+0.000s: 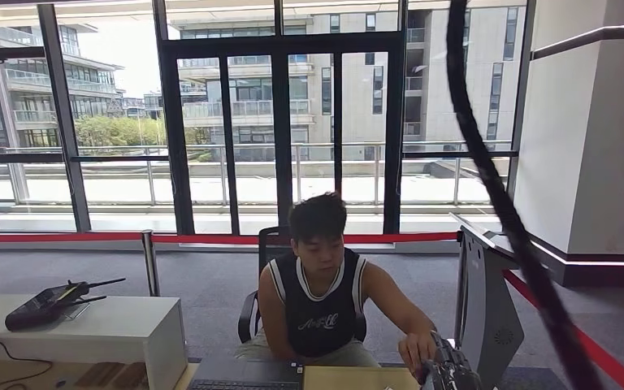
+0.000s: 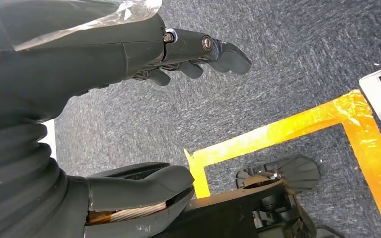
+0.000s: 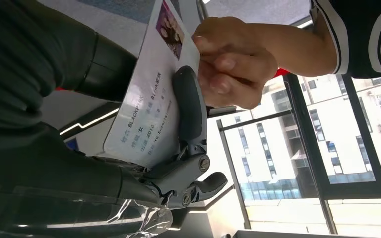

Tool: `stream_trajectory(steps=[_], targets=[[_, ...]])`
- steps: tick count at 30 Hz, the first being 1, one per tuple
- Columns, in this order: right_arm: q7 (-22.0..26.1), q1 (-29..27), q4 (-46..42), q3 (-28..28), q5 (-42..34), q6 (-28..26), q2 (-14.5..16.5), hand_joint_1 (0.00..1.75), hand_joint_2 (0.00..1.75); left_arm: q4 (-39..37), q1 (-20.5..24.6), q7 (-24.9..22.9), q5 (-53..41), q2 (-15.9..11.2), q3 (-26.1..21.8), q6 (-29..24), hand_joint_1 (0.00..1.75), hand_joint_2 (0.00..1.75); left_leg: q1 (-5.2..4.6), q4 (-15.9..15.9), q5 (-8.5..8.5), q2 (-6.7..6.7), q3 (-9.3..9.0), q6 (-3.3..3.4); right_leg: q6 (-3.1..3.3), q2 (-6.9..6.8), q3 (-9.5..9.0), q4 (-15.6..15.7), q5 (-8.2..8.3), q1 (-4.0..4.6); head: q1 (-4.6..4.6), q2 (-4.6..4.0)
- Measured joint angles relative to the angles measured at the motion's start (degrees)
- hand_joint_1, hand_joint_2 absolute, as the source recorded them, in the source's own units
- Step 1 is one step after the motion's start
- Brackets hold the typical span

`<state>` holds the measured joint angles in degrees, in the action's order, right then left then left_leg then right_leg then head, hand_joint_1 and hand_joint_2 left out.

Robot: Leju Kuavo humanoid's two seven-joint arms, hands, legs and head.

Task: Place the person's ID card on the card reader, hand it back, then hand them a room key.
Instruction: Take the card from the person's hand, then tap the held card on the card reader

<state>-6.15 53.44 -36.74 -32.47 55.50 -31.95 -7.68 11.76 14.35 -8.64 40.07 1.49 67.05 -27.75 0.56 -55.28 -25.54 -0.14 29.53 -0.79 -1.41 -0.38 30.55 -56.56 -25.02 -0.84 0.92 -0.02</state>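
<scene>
Right wrist view, right hand (image 3: pixel 188 148) holds ID card (image 3: pixel 149 99)

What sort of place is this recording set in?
Probably a mock reception desk in an office-building lobby: tall glass doors facing a terrace, a red barrier belt, and a seated person at the counter taking an ID card from the right robot hand.

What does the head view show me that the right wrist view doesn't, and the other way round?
Only the head view: the whole seated person, the white bench with a black handset, and the red barrier tape.

Only the right wrist view: the ID card with its photo and print, pinched by the right hand while the person's hand grips its end.

Both: the person's hand meeting the robot's hand, and the windowed building outside.
</scene>
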Motion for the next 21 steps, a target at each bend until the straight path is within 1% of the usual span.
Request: stream_trajectory(steps=[5,9,14,21], targets=[[0.3,-0.1,0.6,-0.7,-1.1,0.4,0.2,1.75,1.75,0.0,0.0,0.0,0.5,0.0,0.0,-0.2,0.0,1.75,0.0,0.0,0.0,0.0,0.0,0.0,0.0,0.0,0.0,0.0,0.0,0.0,0.01,0.0],[1.1,-0.7,0.9,-1.0,-4.1,1.5,-0.1,1.75,1.75,0.0,-0.1,-0.1,1.2,0.0,0.0,-0.7,0.0,1.75,0.0,0.0,0.0,0.0,-0.01,0.0,0.0,0.0,0.0,0.0,0.0,0.0,0.01,0.0],[1.2,-3.7,1.1,-1.0,-7.4,2.4,-1.1,1.75,1.75,0.0,-0.4,-0.5,2.0,0.0,0.0,-1.2,0.0,1.75,0.0,0.0,0.0,0.0,0.0,0.0,0.0,0.0,0.01,0.0,0.0,0.0,0.01,0.0],[0.5,-8.3,2.5,-1.2,-9.4,3.2,-3.2,1.75,1.75,0.0,-1.1,-0.1,3.5,-0.1,0.0,-2.4,0.0,1.75,0.0,0.0,0.0,0.0,0.0,0.0,0.0,0.0,0.01,0.0,0.0,0.0,0.01,0.0]])
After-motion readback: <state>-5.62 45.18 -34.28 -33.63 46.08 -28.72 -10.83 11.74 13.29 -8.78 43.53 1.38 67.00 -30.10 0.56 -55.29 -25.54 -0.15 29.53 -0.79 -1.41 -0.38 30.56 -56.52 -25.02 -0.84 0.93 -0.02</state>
